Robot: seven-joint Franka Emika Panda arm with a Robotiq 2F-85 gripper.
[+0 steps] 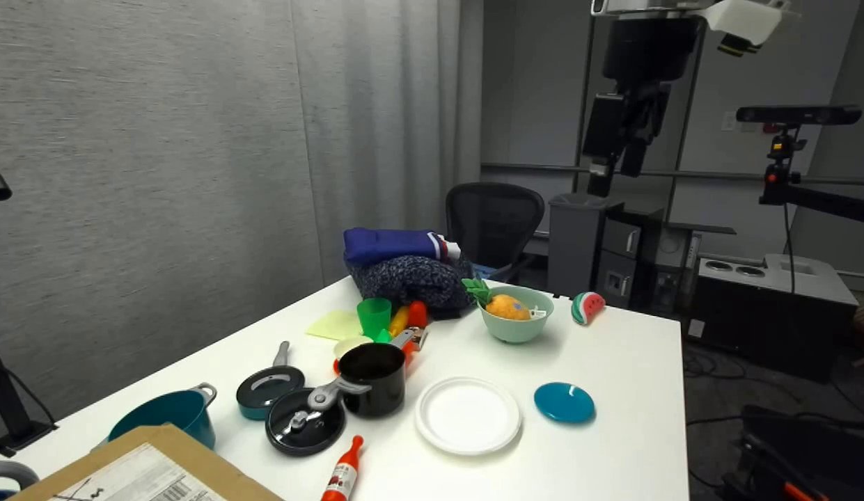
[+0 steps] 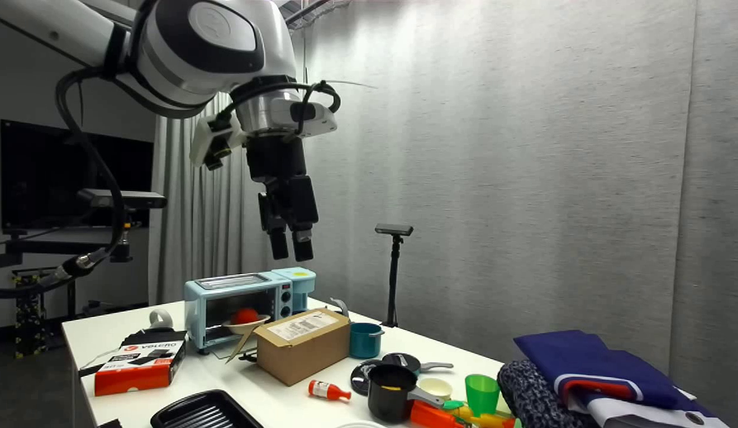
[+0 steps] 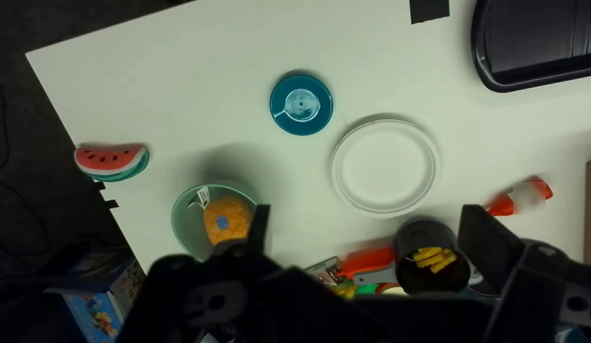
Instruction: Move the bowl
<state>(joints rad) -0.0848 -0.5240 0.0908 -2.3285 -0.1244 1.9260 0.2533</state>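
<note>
The round green bowl (image 1: 514,331) stands upright, opening upward.

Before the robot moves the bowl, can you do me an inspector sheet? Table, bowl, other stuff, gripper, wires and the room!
Surface: white table with many things on it.
Job's thing: green bowl, upright, holding a pineapple toy whose leaves poke over the rim.
Clutter: white plate, teal disc, black pot with yellow pieces inside, watermelon slice by the table's edge, and more.
Gripper: open, high above the table, holding nothing.
Cables: black cable looped beside the arm; floor cords too.
Surroundings: gray curtain, office chair, camera on a stand.
</note>
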